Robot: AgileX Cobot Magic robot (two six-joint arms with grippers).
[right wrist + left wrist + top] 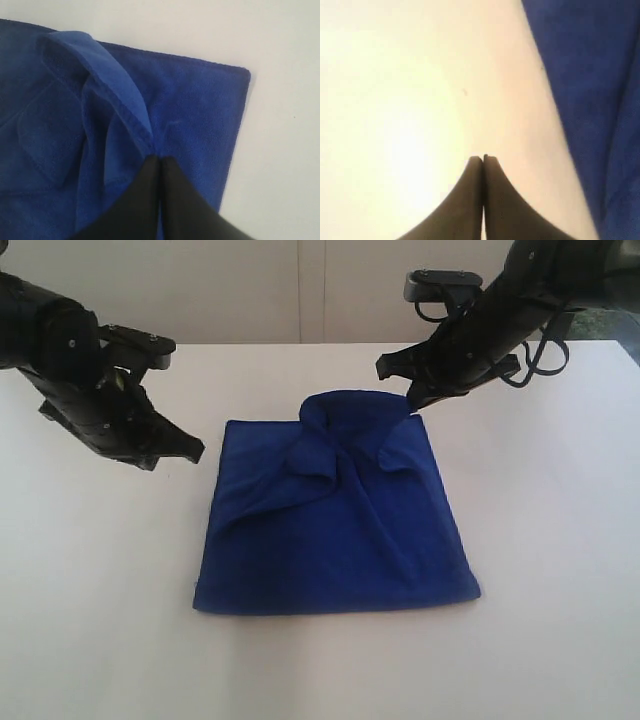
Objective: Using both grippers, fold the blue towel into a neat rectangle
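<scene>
The blue towel [335,530] lies on the white table as a rough square. Its far part is pulled up into a rumpled ridge [345,415]. My right gripper [412,406] sits at the towel's far right corner. In the right wrist view its jaws [158,159] are shut, and a lifted hem of the blue towel [120,95] runs straight into the tips. My left gripper [192,450] hovers over bare table just left of the towel's far left corner. It is shut on nothing [483,158], and the blue towel [590,75] lies off to one side of it.
The white table [90,590] stretches wide on all sides of the towel. A pale wall stands behind the table's far edge [300,343]. Both black arms come in from the far corners.
</scene>
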